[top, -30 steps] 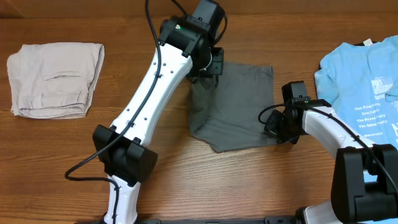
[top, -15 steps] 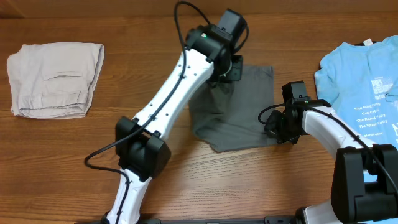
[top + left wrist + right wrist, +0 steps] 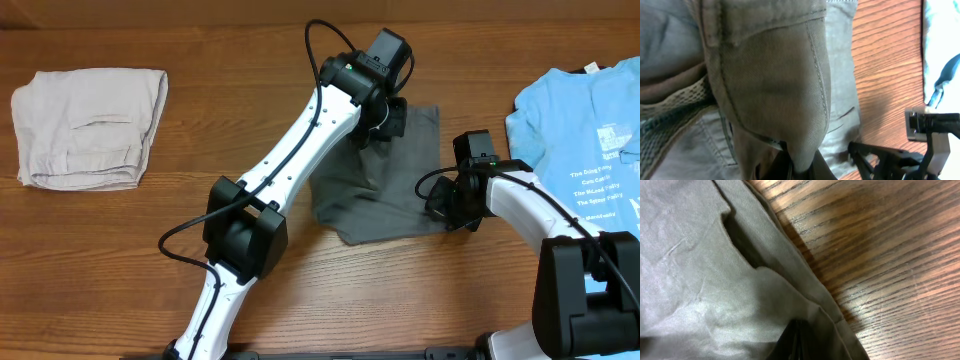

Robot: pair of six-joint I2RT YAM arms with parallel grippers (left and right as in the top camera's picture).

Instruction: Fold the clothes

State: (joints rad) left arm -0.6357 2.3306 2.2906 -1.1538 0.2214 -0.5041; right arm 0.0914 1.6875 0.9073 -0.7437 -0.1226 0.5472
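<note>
Risk: the narrow pinch in the left gripper (image 3: 801, 164) may slip, dropping the lifted flap askew. An over-long pull could drag the hem from the right gripper (image 3: 436, 205). Both are clenched on the dark-grey shorts (image 3: 385, 205), which lie between them, creased and partly doubled over.

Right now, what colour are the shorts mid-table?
The shorts are plain dark grey, unpatterned; best in left wrist view.
</note>
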